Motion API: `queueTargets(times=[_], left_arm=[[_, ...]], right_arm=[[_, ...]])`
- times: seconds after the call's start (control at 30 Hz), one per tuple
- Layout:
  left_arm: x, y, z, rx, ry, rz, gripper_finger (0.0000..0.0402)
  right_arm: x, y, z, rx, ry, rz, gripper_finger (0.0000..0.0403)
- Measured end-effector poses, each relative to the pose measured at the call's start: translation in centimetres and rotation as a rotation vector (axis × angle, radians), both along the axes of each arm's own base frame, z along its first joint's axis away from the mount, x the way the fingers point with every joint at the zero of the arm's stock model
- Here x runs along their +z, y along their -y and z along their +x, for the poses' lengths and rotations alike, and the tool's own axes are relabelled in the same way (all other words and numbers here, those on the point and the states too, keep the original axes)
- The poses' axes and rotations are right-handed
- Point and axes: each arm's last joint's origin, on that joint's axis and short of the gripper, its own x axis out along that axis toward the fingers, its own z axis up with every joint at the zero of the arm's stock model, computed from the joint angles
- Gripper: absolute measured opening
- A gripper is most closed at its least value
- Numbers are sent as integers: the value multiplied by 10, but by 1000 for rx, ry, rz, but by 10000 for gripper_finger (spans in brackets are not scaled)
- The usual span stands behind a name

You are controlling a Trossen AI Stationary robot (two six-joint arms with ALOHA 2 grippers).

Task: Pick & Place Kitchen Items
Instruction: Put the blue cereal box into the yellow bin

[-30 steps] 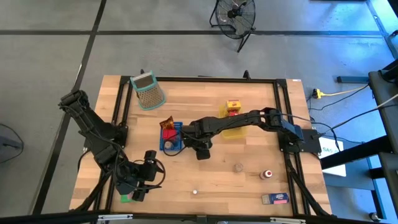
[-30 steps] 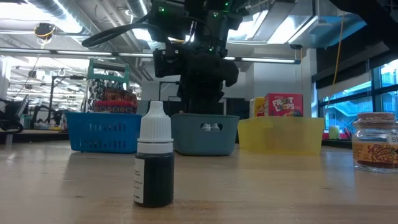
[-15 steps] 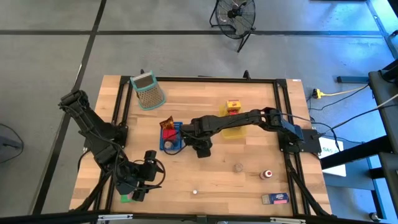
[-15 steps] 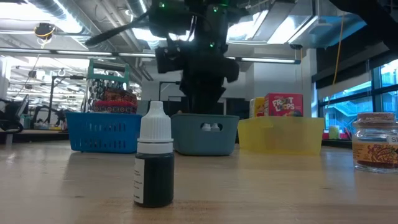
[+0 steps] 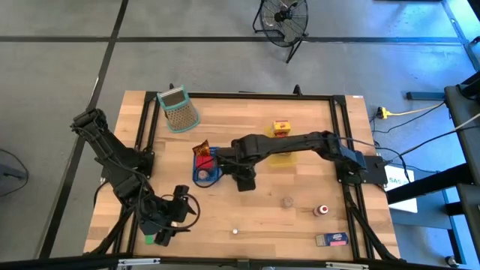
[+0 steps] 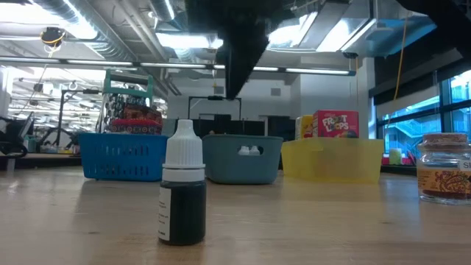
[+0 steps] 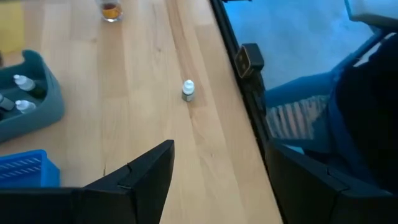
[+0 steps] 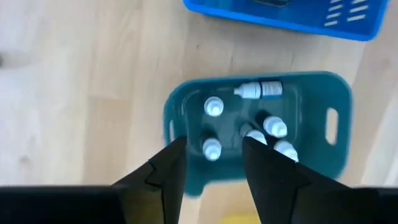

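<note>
Wooden slatted table (image 5: 255, 217) on grey floor, floor fan (image 5: 283, 16) behind, dropper bottles (image 8: 213, 106) in grey-blue tray (image 8: 323, 155) seen by right wrist, right gripper (image 8: 211, 163) above, empty, jaws parted, left gripper (image 7: 217, 171) open.

Right gripper (image 8: 211, 165) hangs over the grey-blue tray (image 8: 186, 99), fingers parted with nothing between them; beneath it the tray's floor holds six small dropper bottles (image 8: 213, 106), leaving wide gaps; just beyond that tray the blue tray (image 8: 280, 15) blocks the way; left gripper (image 7: 217, 171) stands open with bare wood ahead, broken only by one small bottle (image 7: 188, 91); the table's black edge rail (image 7: 239, 81) bounds that side
</note>
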Motion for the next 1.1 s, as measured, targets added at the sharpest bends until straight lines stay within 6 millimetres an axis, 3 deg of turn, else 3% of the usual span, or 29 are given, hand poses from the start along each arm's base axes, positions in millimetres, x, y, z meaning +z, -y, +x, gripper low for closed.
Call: queueTargets(times=[0.2, 0.5, 0.83, 1.1], left_arm=[[15, 0, 3, 11, 21, -32, 249], [56, -4, 4, -40, 110, 23, 249], [51, -17, 0, -115, 67, 281, 249], [51, -28, 0, -126, 41, 348, 249]], right_arm=[[37, -15, -12, -42, -1, 17, 156], [61, -43, -41, -214, -68, 134, 156], [66, -84, -57, -435, -171, 316, 156], [67, -113, -62, -434, -153, 360, 156]])
